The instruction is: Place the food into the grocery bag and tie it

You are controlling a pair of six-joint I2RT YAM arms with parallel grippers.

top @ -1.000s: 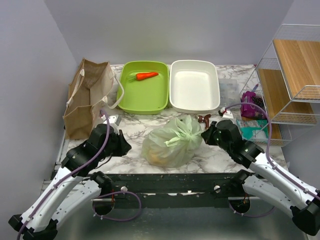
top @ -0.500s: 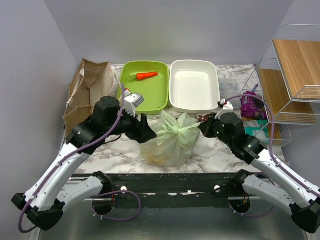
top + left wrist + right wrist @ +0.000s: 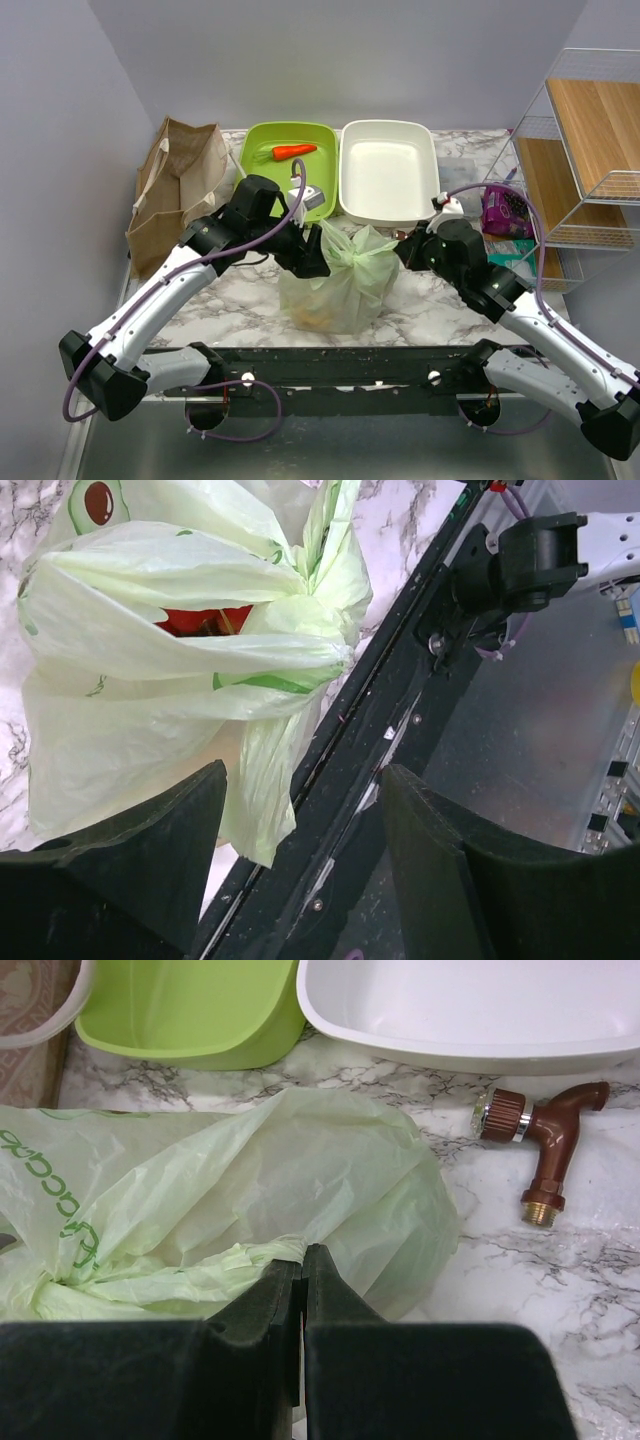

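1. Grocery bag (image 3: 340,285) sits on the marble table (image 3: 440,312) near the front edge in the top external view, with its mouth gathered into a bunch on top.
   - The left gripper (image 3: 312,262) is at the bag's upper left side and the right gripper (image 3: 403,252) at its upper right.
   - From this height I cannot tell how far either claw is open.
   - Behind the bag stand a green tub (image 3: 300,205), which holds a carrot (image 3: 294,152), and a white tub (image 3: 390,190).
   - A brown paper bag (image 3: 175,195) stands at the left and a wire rack (image 3: 590,140) at the right.

2. The left wrist view shows the left claw wide open, its two dark fingers (image 3: 150,850) far apart and holding nothing.
   - The grocery bag fills the upper left, its handles drawn together into a tight bunch.
   - Some red food (image 3: 205,620) shows through a gap in the folds.
   - A loose flap of plastic hangs down between the fingers, just beside the left-hand one.

3. The right wrist view shows the right claw's fingers (image 3: 250,1310) closed to a hairline slit.
   - A twisted band of the bag runs into their tips and is pinched there.
   - The bag lies on the marble in front of the green tub.
   - A brown tap (image 3: 545,1150) lies apart from the bag to the right, near the white tub.
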